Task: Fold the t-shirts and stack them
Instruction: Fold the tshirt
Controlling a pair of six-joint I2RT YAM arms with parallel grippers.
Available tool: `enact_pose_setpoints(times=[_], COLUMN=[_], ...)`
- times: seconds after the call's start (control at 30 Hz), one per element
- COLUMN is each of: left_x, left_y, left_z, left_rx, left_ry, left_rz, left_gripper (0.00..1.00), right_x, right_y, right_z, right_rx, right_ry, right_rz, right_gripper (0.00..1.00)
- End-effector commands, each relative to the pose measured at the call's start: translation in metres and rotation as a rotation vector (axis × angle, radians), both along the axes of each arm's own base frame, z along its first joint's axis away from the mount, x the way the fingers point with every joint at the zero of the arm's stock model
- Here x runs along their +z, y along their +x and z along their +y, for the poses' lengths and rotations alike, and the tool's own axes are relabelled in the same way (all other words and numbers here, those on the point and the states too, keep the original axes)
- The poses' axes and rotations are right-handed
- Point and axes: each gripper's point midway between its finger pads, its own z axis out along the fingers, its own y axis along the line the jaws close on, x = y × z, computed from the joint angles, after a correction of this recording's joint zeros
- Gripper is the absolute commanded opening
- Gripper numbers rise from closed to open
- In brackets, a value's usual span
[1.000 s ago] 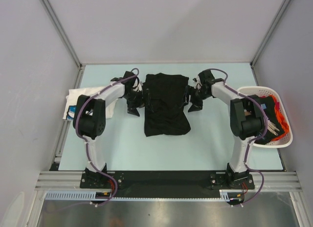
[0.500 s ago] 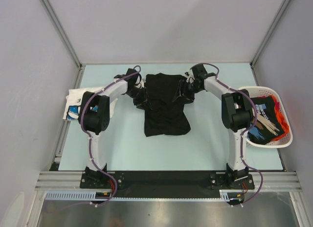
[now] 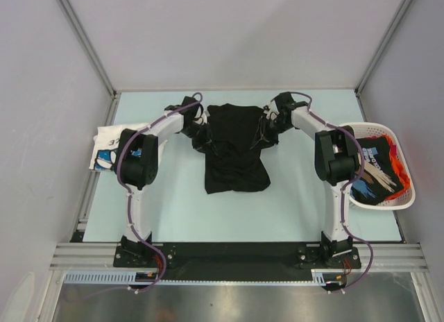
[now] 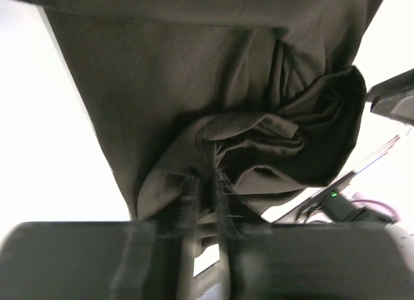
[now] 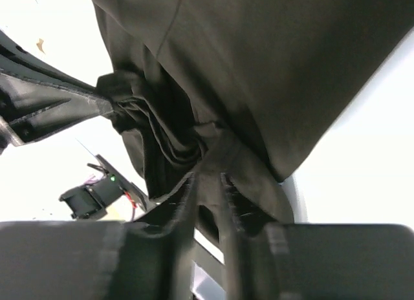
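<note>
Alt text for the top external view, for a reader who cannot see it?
The left gripper and right gripper are each shut on one side of the black t-shirt spread on the table. A white printed t-shirt lies at the left edge; a white basket of other shirts sits at the right.

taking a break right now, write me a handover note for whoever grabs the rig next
Left gripper: shut on bunched cloth at the far left side of the black t-shirt.
Right gripper: shut on bunched cloth at its far right side.
The black t-shirt lies mid-table, its fold unfinished.
White printed t-shirt: at the table's left edge, apparently already set aside.
Basket, right edge: holds dark and orange t-shirts, not yet handled.
Left to do: finish folding the black one, stack it, then work through the basket.
</note>
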Motion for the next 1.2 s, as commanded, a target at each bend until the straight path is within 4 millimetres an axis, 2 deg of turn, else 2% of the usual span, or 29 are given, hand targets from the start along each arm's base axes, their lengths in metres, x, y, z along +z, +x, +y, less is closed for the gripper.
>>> enact_pose_setpoints(times=[0.0,0.17,0.3,0.37,0.4,0.43,0.47,0.53,0.57,0.73,0.9,1.17], left_x=[0.004,0.001,0.003,0.003,0.003,0.003,0.002,0.001,0.001,-0.002,-0.005,-0.006], left_y=[0.005,0.007,0.008,0.008,0.007,0.007,0.007,0.005,0.005,0.003,0.001,0.004], left_z=[-0.007,-0.005,-0.006,-0.005,-0.006,-0.006,-0.005,-0.004,-0.004,-0.003,-0.002,-0.002], left_rx=[-0.016,-0.012,-0.013,-0.015,-0.015,-0.016,-0.014,-0.013,-0.013,-0.016,-0.014,-0.012], left_ry=[-0.020,-0.010,-0.007,-0.006,-0.008,-0.008,-0.005,-0.003,0.000,0.004,0.010,0.012], left_rz=[-0.016,-0.015,-0.024,-0.024,-0.021,-0.022,-0.020,-0.014,-0.014,-0.011,-0.001,-0.004], left_gripper=[0.01,0.00,0.00,0.00,0.00,0.00,0.00,0.00,0.00,0.00,0.00,0.00], right_x=[0.013,0.012,0.015,0.016,0.017,0.018,0.023,0.024,0.025,0.014,0.011,0.002], right_y=[-0.002,0.004,0.009,0.009,0.006,0.005,0.002,0.000,-0.001,-0.009,-0.012,-0.017], right_z=[-0.004,-0.008,-0.006,-0.010,-0.012,-0.013,-0.014,-0.017,-0.017,-0.016,0.000,0.018], right_rx=[0.021,0.008,-0.004,-0.018,-0.022,-0.021,-0.018,-0.014,-0.010,0.002,0.031,0.079], right_ry=[0.007,-0.009,-0.001,-0.020,-0.022,-0.022,-0.021,-0.031,-0.030,-0.036,-0.004,0.003], right_rz=[-0.003,-0.015,-0.019,-0.001,0.010,0.009,0.001,-0.017,-0.021,0.013,0.026,0.054], right_gripper=[0.14,0.01,0.00,0.12,0.26,0.35,0.51,0.63,0.66,0.66,0.55,0.53])
